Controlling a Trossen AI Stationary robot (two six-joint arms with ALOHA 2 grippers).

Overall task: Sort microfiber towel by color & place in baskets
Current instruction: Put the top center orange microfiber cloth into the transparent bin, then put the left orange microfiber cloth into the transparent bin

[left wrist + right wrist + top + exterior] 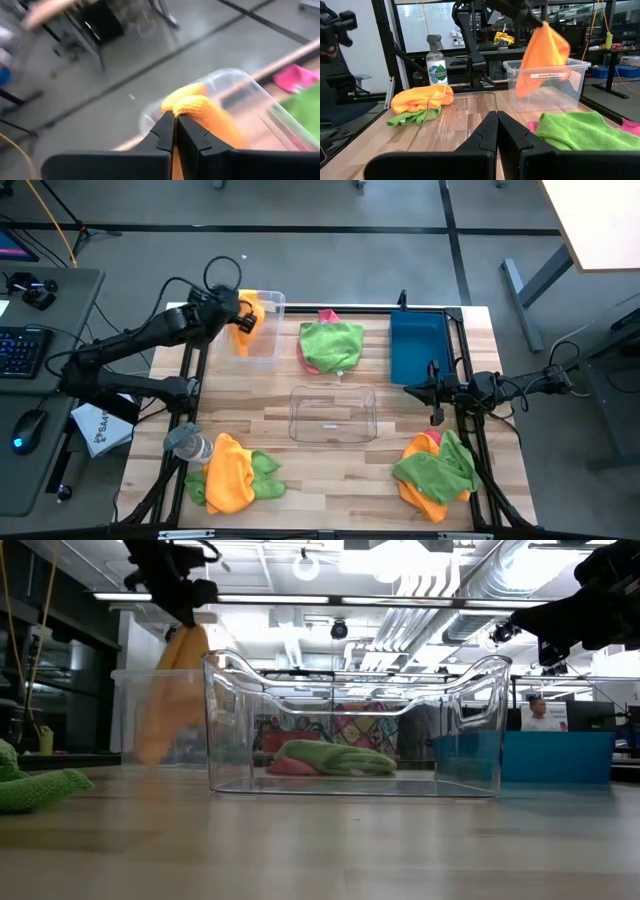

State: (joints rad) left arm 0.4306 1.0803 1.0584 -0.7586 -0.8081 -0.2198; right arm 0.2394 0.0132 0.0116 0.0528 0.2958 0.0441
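Note:
My left gripper (240, 320) is shut on an orange towel (175, 690) at the far-left clear basket (262, 328). The towel also shows in the right wrist view (542, 55), hanging at that basket (555, 85). A second clear basket (333, 412) stands mid-table and the blue basket (415, 345) far right. A green and pink towel heap (330, 345) lies on the table between the far baskets. Orange and green towels (235, 472) lie near left; green, orange and pink ones (435, 465) lie near right. My right gripper (496, 117) is shut, holds nothing and hovers near the blue basket. My left gripper pinches the orange towel by a bunched upper fold (187, 106) between its two fingers (165, 131). The towel hangs slack below the gripper (185, 610), lifted clear of the table. Its lower end (150, 745) is level with the far-left basket; whether it touches the basket, I cannot tell.
A spray bottle (190, 443) stands at the near-left corner beside the towel heap. A white printed bag (100, 428) sits off the table's left edge. Black frame rails (470, 430) run along both sides. Bare wood shows around the middle basket.

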